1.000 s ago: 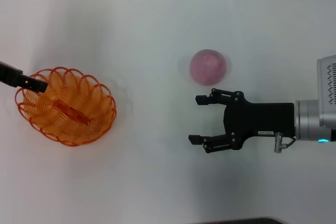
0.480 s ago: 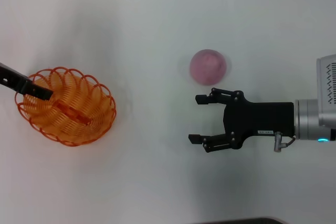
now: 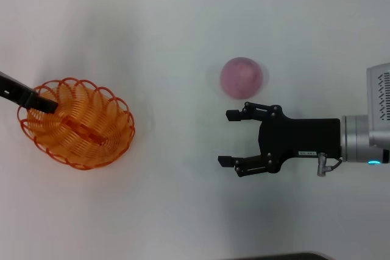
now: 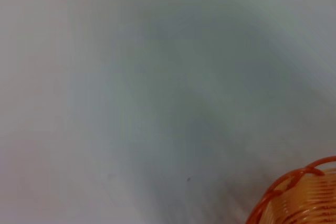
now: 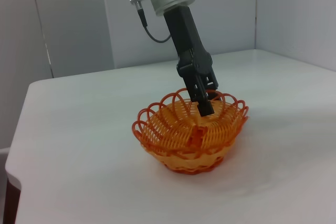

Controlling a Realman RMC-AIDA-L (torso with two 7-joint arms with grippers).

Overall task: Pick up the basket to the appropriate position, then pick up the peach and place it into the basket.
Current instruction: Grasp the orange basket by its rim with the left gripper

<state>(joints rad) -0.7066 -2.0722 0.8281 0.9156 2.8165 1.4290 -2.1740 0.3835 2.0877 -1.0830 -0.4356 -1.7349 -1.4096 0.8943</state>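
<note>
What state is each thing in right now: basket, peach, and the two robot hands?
Basket: upright on the table, nothing inside but the left hand's fingers at its rim.
Peach: on the table, untouched, apart from the basket.
Left hand: at the basket's rim, open.
Right hand: open, beside the peach, holding nothing.

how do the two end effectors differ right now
The left end effector is at the basket, fingertips dipping over its rim; the right end effector hovers over bare table near the peach, touching nothing. The right one's jaws are spread wide; the left's are open somewhat less. Both are black.
</note>
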